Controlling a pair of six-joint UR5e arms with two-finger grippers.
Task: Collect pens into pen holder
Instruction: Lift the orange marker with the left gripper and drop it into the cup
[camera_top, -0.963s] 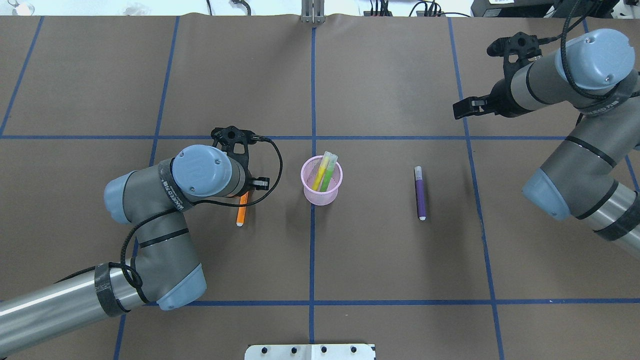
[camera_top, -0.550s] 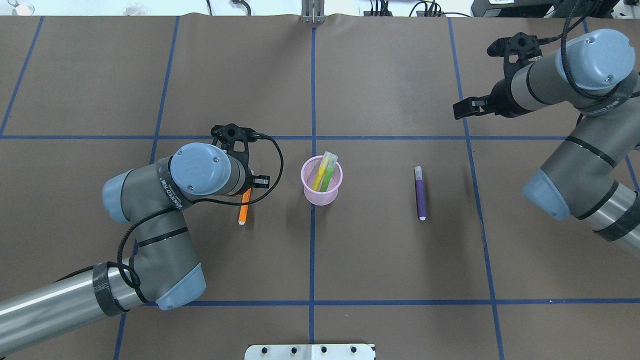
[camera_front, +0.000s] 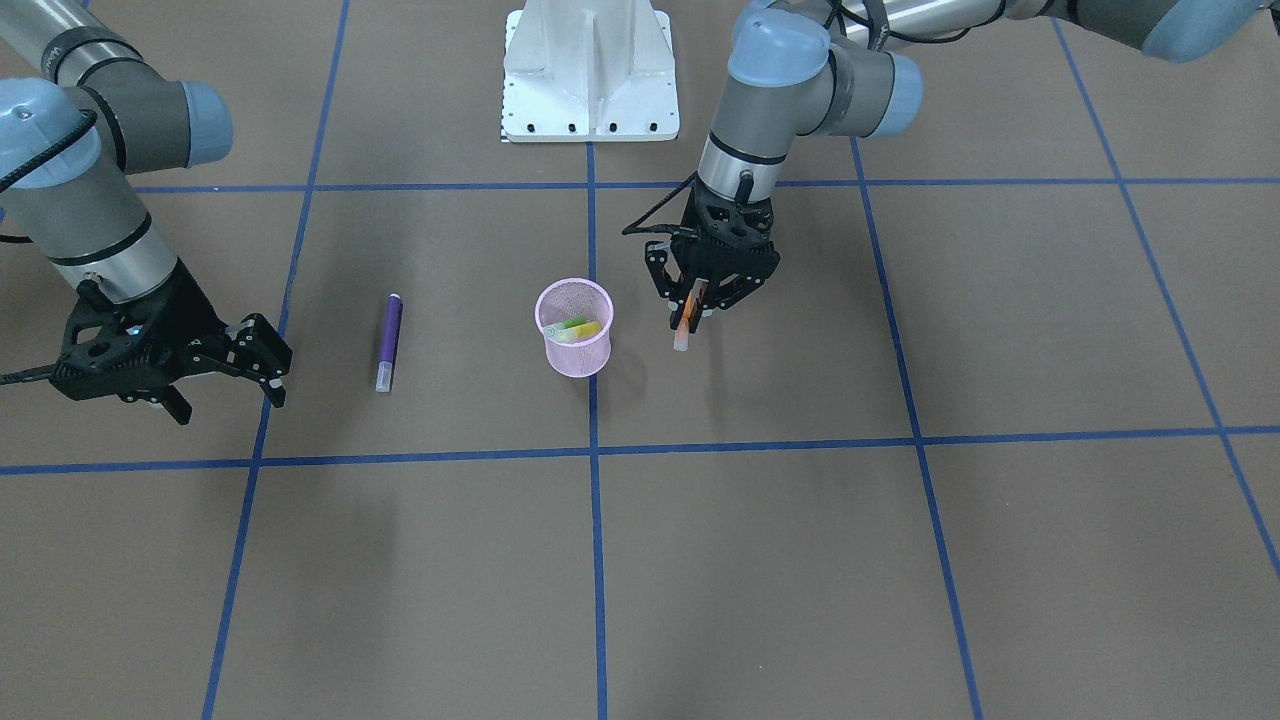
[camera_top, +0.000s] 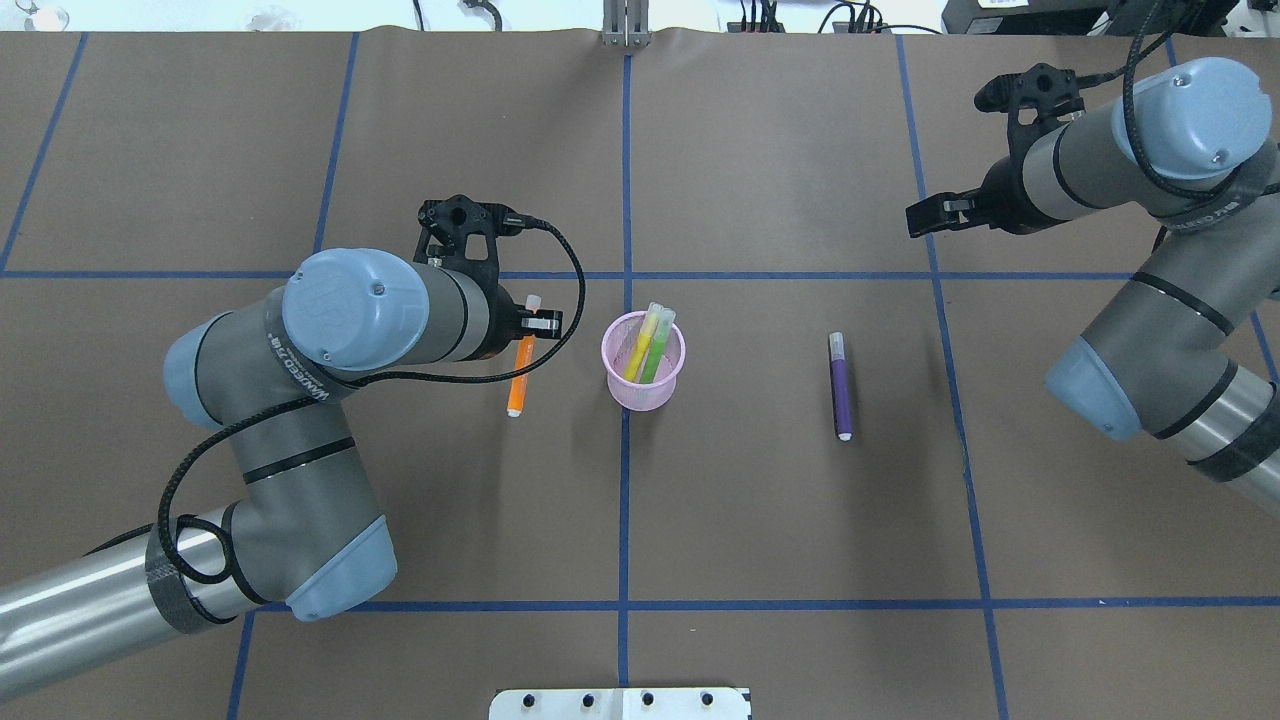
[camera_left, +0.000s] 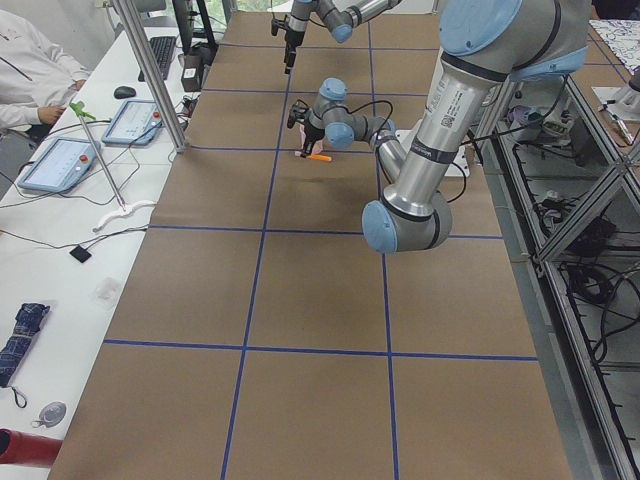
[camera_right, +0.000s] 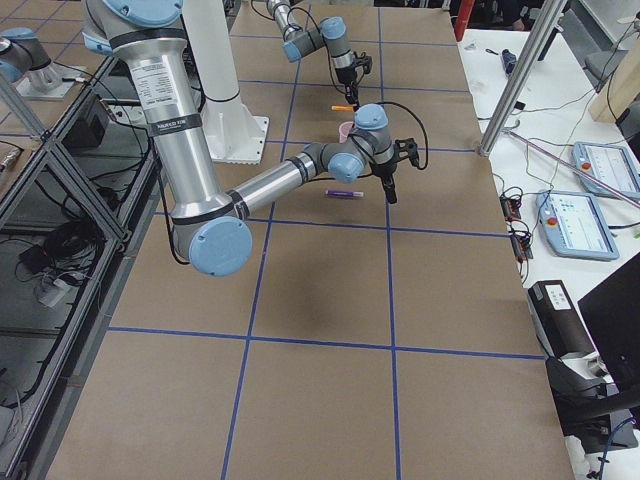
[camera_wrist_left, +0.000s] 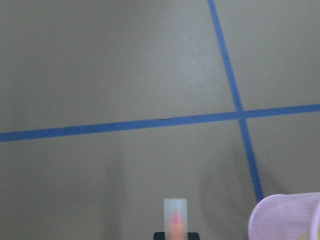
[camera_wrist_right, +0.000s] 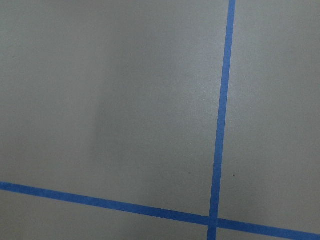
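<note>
Left end effector (camera_top: 529, 325) has raised orange pen (camera_top: 517, 383).

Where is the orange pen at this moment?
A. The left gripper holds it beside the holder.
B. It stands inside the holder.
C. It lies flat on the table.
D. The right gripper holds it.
A: the left gripper is shut on the orange pen, beside the pink holder and not in it; the holder has only a yellow and a green pen inside.
</note>
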